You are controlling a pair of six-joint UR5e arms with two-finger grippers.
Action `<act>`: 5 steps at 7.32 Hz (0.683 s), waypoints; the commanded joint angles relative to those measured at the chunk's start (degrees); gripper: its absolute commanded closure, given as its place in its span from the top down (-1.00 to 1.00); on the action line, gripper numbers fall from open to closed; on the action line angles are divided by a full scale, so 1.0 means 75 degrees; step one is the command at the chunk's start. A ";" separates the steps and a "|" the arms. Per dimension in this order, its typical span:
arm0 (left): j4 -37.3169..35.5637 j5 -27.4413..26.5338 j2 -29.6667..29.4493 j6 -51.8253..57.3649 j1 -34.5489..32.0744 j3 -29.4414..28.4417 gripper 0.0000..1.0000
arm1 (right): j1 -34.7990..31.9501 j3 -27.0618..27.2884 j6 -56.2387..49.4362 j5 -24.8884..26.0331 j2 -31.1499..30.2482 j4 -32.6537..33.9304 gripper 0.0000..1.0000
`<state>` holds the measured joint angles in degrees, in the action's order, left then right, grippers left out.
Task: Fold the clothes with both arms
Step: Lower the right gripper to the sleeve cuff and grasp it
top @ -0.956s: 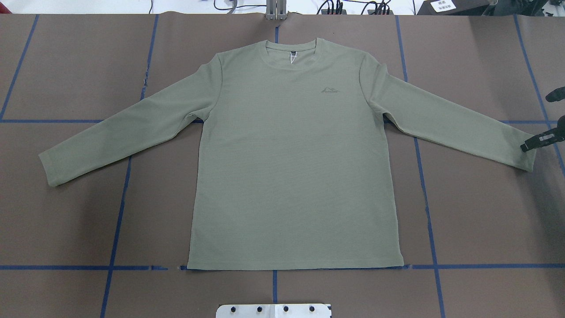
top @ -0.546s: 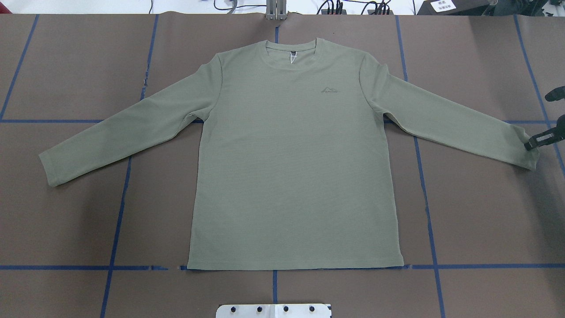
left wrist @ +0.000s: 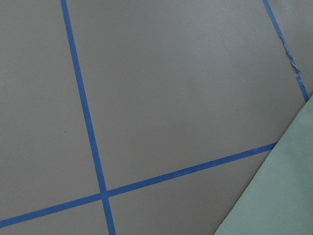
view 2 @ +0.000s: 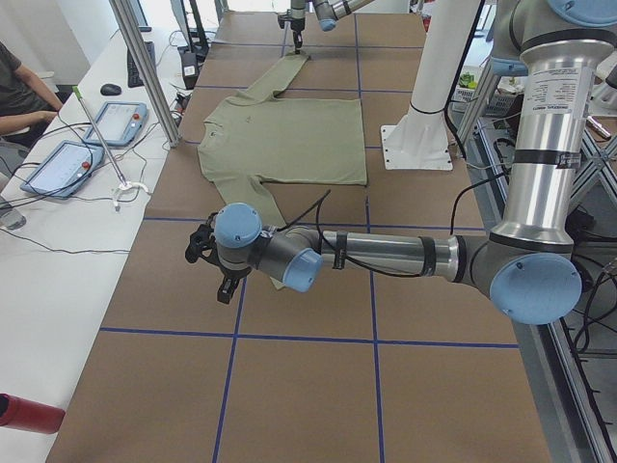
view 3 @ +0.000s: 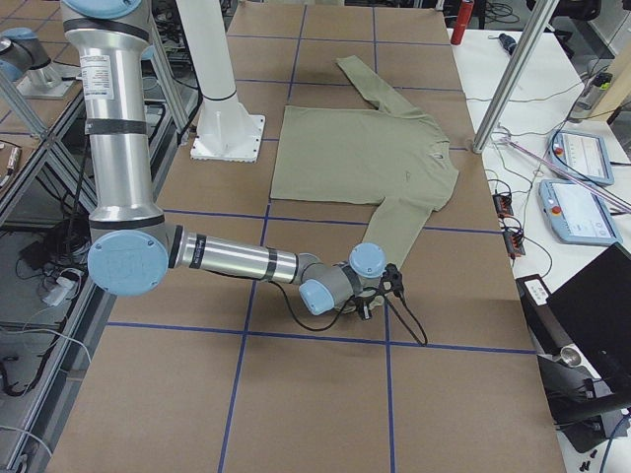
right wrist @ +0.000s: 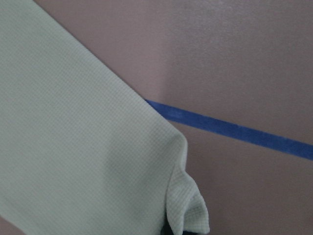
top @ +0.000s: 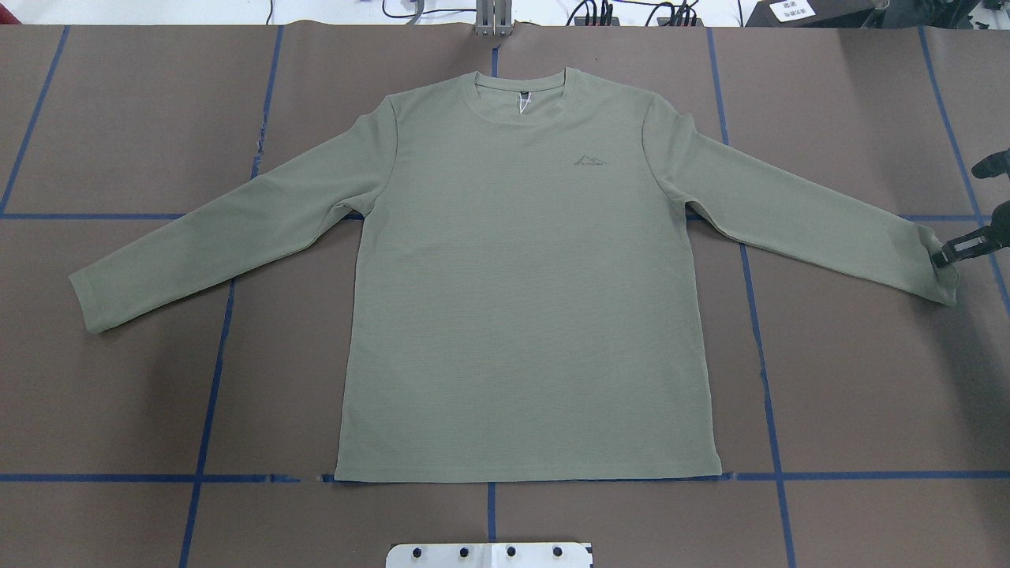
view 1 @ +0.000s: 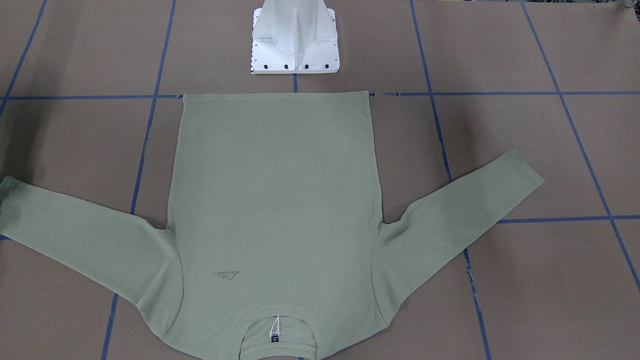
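Note:
The clothes (top: 521,276) are one sage-green long-sleeved shirt, spread flat and face up with both sleeves angled out. My right gripper (top: 943,256) sits at the cuff of the sleeve on the overhead view's right. In the right wrist view that cuff (right wrist: 188,210) is puckered over a dark fingertip, so the gripper looks shut on it. My left gripper (view 2: 214,260) shows only in the exterior left view, low beside the end of the other sleeve (top: 87,304), and it is open. The left wrist view catches just a shirt edge (left wrist: 279,196).
The brown table is crossed by blue tape lines (top: 761,355). The white pedestal base (view 1: 296,40) stands just past the shirt's hem. A side bench holds tablets (view 2: 116,121), with a person's arm (view 2: 19,92) beside it. A red cylinder (view 2: 29,413) lies by the near corner.
The right gripper's fingertip has shifted slightly at the cuff. The cuff has shifted and bunched a little with it. The rest of the shirt has not moved.

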<state>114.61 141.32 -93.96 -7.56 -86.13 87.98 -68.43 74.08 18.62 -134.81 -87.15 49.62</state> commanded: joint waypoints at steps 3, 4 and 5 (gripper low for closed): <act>0.0000 0.0001 0.0000 0.0000 0.0000 -0.0012 0.99 | -0.0367 0.0856 0.0745 -0.1406 0.0460 0.0052 -1.00; 0.0012 -0.0010 0.0000 0.0000 0.0000 0.0000 0.99 | -0.0368 0.1019 0.1958 -0.1652 0.0963 0.0006 -1.00; 0.0012 0.0001 -0.0012 -0.0012 0.0000 0.0000 0.99 | -0.0333 0.1102 0.2667 -0.1655 0.1501 0.0052 -1.00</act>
<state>114.66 141.28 -93.98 -7.58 -86.13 87.94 -70.98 81.28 30.92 -146.16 -80.57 49.87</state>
